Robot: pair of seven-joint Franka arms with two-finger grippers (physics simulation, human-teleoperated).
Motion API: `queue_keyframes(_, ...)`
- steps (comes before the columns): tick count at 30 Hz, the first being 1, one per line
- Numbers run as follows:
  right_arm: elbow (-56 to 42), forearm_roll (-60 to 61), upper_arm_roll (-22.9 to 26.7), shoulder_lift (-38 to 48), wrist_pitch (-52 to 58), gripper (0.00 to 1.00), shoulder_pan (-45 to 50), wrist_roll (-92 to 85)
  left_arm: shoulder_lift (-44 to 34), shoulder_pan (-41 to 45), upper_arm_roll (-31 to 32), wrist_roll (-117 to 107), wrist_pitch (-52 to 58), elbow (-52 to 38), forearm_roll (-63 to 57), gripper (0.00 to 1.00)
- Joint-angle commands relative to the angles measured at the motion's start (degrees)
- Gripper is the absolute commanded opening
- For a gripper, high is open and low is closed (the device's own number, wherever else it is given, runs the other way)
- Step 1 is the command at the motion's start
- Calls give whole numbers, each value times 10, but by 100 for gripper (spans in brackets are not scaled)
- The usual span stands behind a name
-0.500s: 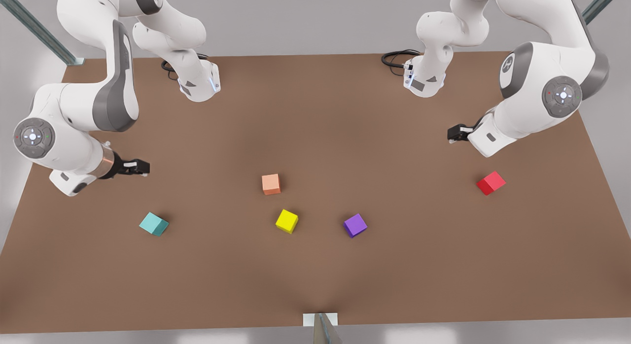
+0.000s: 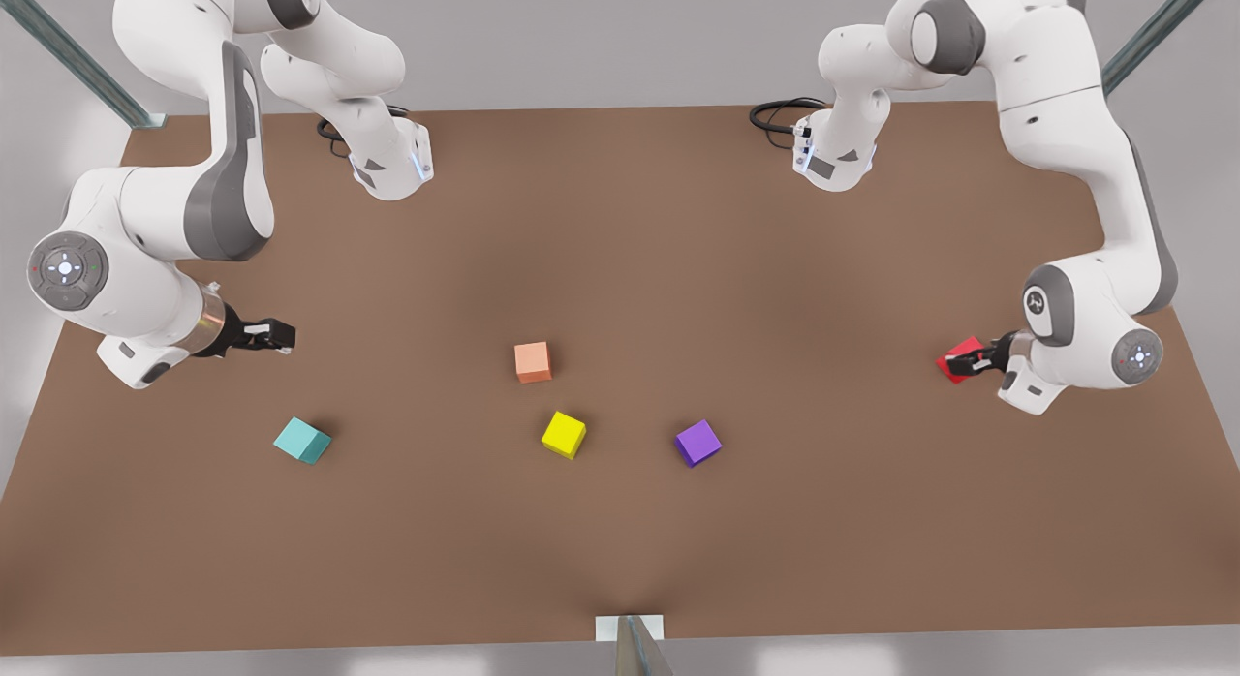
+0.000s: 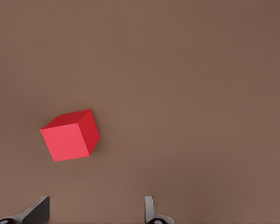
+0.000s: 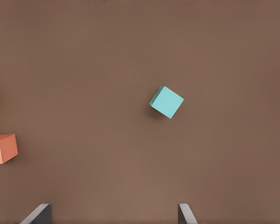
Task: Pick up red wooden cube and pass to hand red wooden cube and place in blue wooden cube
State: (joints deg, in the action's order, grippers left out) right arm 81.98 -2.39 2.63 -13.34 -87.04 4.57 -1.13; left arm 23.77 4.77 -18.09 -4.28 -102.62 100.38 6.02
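- Since half a second ago, we swung our left gripper (image 2: pixel 972 362) down beside the small bright red wooden cube (image 2: pixel 959 353), fingers apart, unclamped.
- Right gripper (image 2: pixel 281 338) waits, fingers apart, well apart from the red cube, near the teal-blue wooden cube (image 2: pixel 301 440).

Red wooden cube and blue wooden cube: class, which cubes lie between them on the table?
In the front view, three lie between the red wooden cube and blue wooden cube: salmon cube, yellow cube, purple cube.

Sim robot lab bench, plain brown table (image 2: pixel 620 221), grey walls, metal frame struts (image 2: pixel 73 61), 2 mounted arms
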Motion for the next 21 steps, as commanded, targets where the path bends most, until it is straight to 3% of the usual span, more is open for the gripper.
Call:
queue_keyframes(1,0,0,0,1,-3,100,1,6,1,0,-12,1,-130,18,31,98)
queue_keyframes(12,2,0,-1,0,-3,100,1,5,5,-28,-50,104,-230,138,85,100)
queue_keyframes(21,6,-2,-1,0,-3,100,3,3,38,-28,-49,43,-254,150,86,100)
